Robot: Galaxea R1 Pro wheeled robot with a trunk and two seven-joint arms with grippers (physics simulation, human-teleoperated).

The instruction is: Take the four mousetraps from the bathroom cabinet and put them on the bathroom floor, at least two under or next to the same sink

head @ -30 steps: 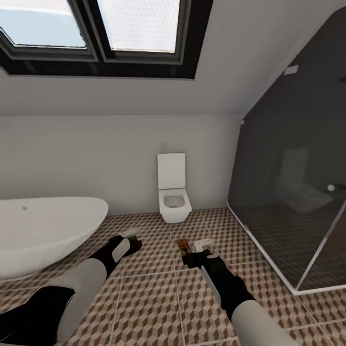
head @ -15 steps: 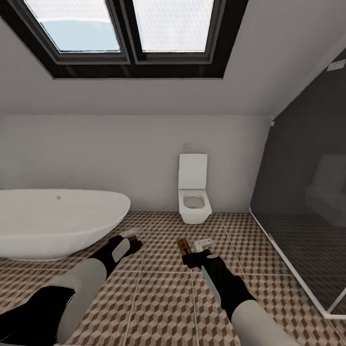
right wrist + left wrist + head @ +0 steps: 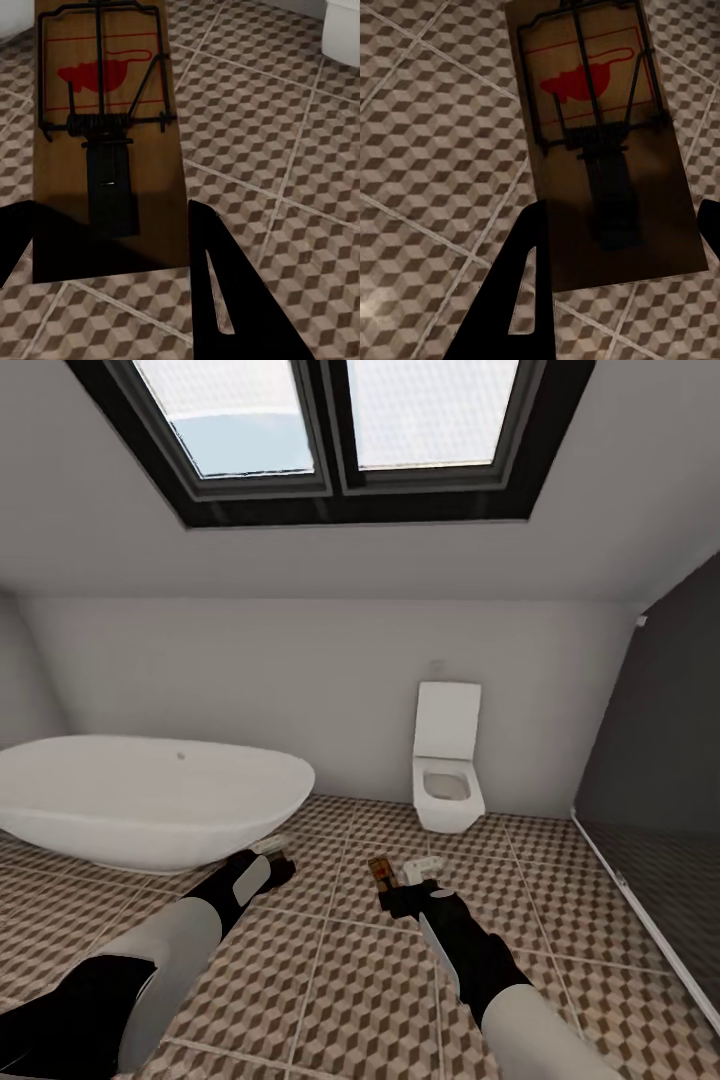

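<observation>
Two mousetraps are being held over the bathroom floor (image 3: 330, 980), short of the bathtub (image 3: 150, 800). Largest, the shower enclosure (image 3: 660, 780), right of the bathtub, is being cut off by the frame edge. In the head view the left mousetrap (image 3: 268, 847) is being seen only as a pale sliver at the left gripper (image 3: 272, 857), while the wrist views are showing each board fully: the left gripper is clamped on it, and the right gripper (image 3: 402, 885) is clamped on the right mousetrap (image 3: 381, 873).
</observation>
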